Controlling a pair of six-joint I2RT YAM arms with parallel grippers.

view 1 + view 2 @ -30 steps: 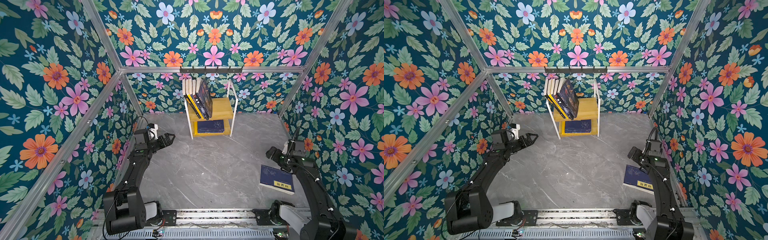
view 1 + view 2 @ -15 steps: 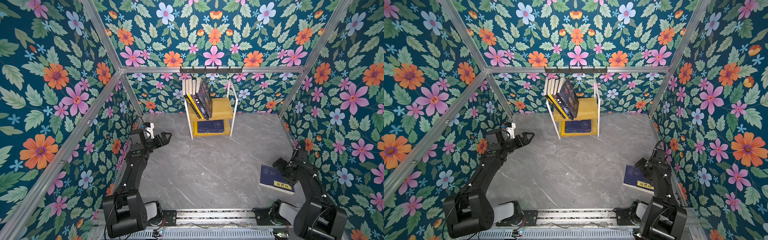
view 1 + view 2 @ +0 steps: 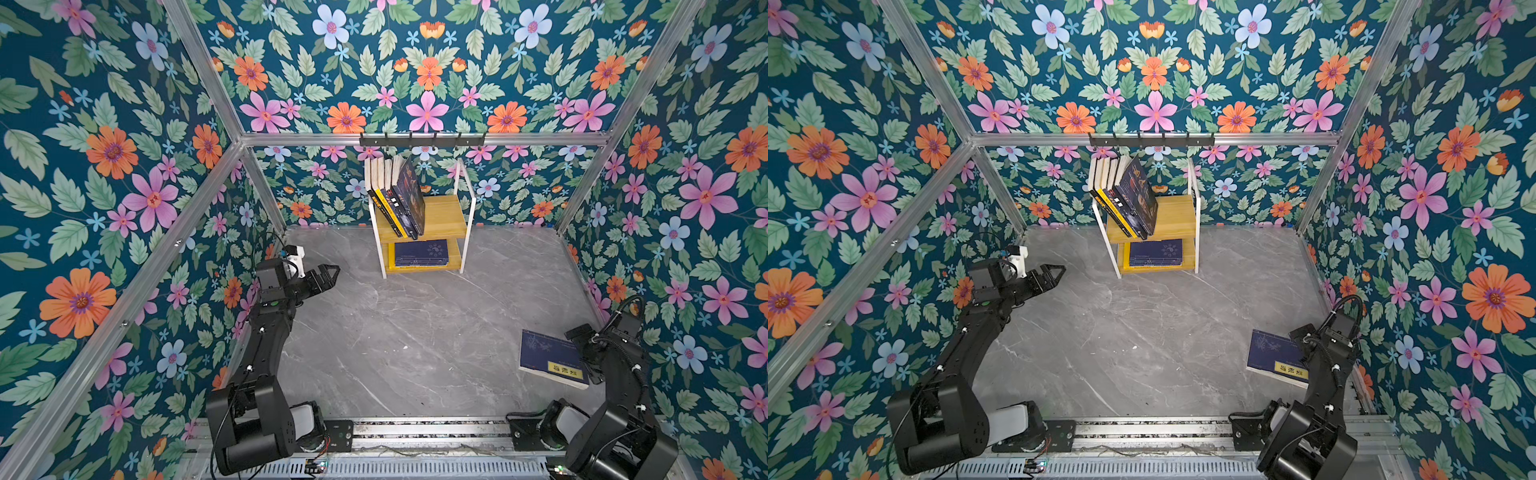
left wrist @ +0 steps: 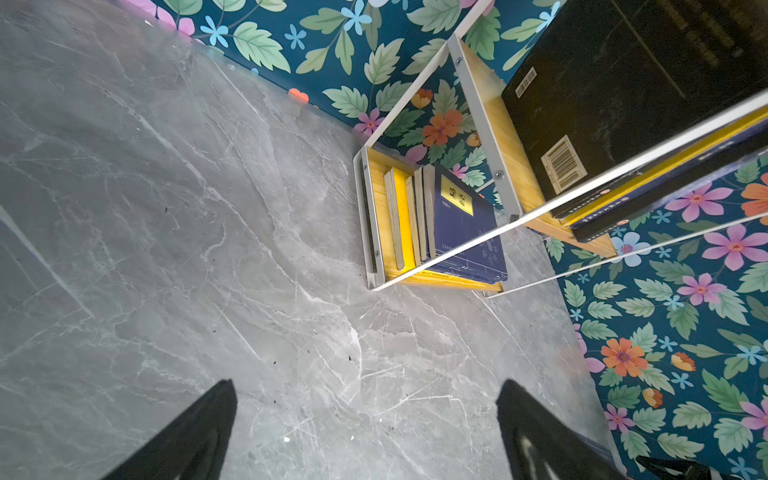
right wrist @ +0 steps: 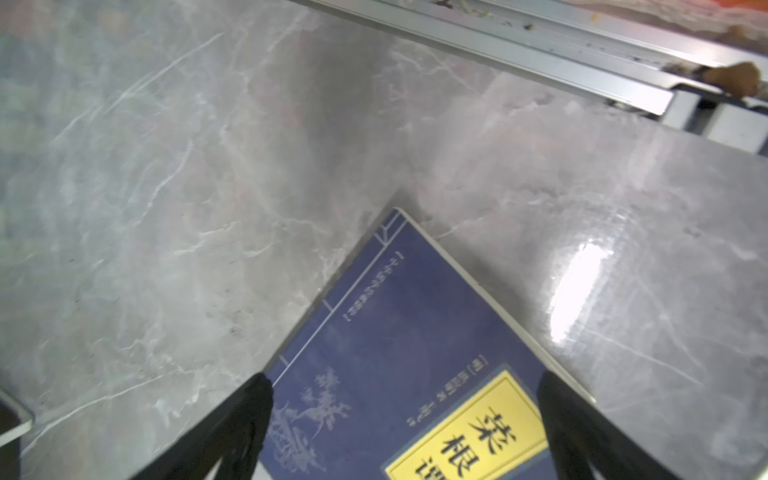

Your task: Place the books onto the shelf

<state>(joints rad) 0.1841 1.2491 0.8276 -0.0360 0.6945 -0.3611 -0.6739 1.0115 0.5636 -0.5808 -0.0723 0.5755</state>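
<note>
Small two-tier shelf (image 3: 471,216), light wooden boards in a white metal frame, stands at the back wall on the grey marble tabletop (image 3: 415,332); upper tier holds a leaning row of paperbacks (image 3: 399,199), lower tier a flat stack of books (image 3: 420,252). One navy paperback with a yellow label (image 3: 546,357) lies flat at the tabletop's right side, well apart from the shelf. Right gripper (image 5: 401,380) is above its cover, jaws spread wide, nothing grasped, contact not discernible. Left gripper (image 3: 330,274) is released and empty over bare tabletop.

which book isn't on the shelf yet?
The navy book with the yellow label, lying flat on the table under the open right hand. The rest are on the shelf: a row leaning on the top tier, a stack on the bottom one.
</note>
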